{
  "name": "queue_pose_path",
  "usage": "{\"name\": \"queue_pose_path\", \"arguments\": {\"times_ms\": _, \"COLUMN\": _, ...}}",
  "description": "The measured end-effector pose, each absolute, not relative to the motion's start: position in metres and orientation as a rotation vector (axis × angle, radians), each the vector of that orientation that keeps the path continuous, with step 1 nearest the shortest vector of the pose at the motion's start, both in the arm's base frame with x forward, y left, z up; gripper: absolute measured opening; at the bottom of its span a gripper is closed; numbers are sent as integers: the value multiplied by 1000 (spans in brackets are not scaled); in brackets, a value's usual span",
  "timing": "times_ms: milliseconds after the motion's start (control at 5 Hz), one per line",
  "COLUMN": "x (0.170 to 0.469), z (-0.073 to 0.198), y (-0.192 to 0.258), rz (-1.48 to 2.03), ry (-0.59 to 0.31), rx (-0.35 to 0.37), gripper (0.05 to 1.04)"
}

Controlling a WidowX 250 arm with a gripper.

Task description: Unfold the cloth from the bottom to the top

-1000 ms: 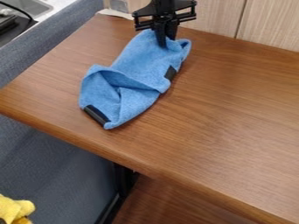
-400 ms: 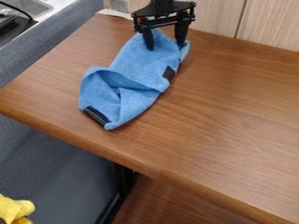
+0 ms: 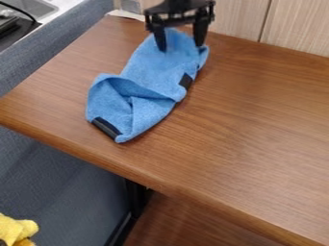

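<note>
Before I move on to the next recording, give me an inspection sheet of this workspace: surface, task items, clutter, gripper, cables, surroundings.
Surface: brown wood-grain table, rounded front edge.
Task items: blue cloth lying slantwise, its near part folded over itself; one black strip at the near end, another on the right side.
Clutter: pale flat item at the table's far left corner; yellow soft item off the table, lower left.
Gripper: open, over the cloth's far end.
Cables: one black cable, upper left, beyond the table.
Surroundings: grey partition, pale wood panels, part of a sink.
</note>
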State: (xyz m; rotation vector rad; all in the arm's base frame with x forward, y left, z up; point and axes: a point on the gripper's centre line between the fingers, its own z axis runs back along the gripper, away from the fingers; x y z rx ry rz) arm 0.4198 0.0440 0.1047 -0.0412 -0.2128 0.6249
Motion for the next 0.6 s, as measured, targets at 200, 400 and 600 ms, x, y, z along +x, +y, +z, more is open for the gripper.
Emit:
{"name": "queue_pose_path", "arguments": {"times_ms": 200, "x": 415, "z": 129, "y": 50, "rz": 652, "ry": -243, "rx": -58, "gripper": 1001}}
{"name": "queue_pose_path", "arguments": {"times_ms": 400, "x": 406, "z": 163, "y": 58, "rz": 669, "ry": -314, "rx": -62, "gripper": 1001}}
{"name": "queue_pose_path", "arguments": {"times_ms": 600, "x": 388, "z": 172, "y": 68, "rz": 689, "ry": -326, "rx": -29, "gripper": 1001}}
